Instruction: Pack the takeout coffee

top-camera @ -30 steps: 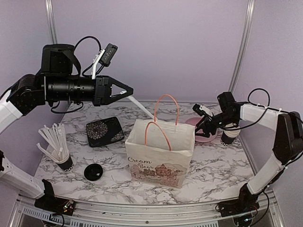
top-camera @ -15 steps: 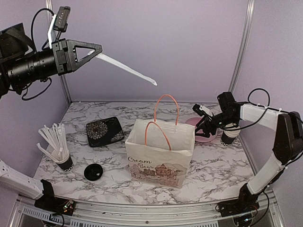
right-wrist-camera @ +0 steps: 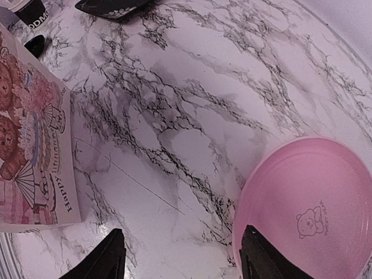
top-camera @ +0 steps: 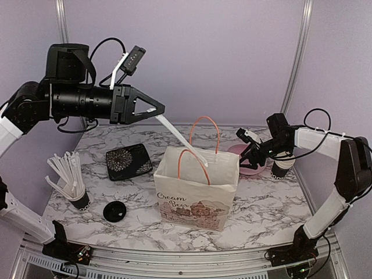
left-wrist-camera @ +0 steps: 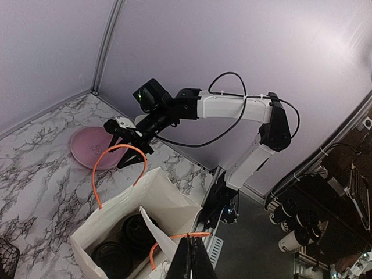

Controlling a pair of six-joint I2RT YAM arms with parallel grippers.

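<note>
While the left gripper [top-camera: 158, 112] is pinching the top end of a long white straw [top-camera: 181, 139] with its fingers fully closed, the straw's lower tip is dipping past the rim of the paper bag [top-camera: 195, 200], close to the orange handles [top-camera: 204, 117]. The takeout coffee is sitting inside that bag: the left wrist view is showing two black-lidded cups [left-wrist-camera: 138, 228] at the bottom. A loose black lid [top-camera: 114, 211] is lying on the marble table [top-camera: 261, 209] off the bag's front left corner. A black cup [top-camera: 281, 169] is standing beside the pink plate [top-camera: 249, 170], partly hidden by the right arm. The right gripper [right-wrist-camera: 183, 256] is hovering over the plate's near edge with its fingers spread and nothing between them.

The straw is carrying most of the risk, in my judgement. Being thin and gripped only at one end, it is likely flexing, so its tip could snag a handle or the rim. The light bag, with nothing steadying it, could then be tipping over and spilling the cups. Letting go while the straw is leaning this steeply could also send it sliding out over the edge.
</note>
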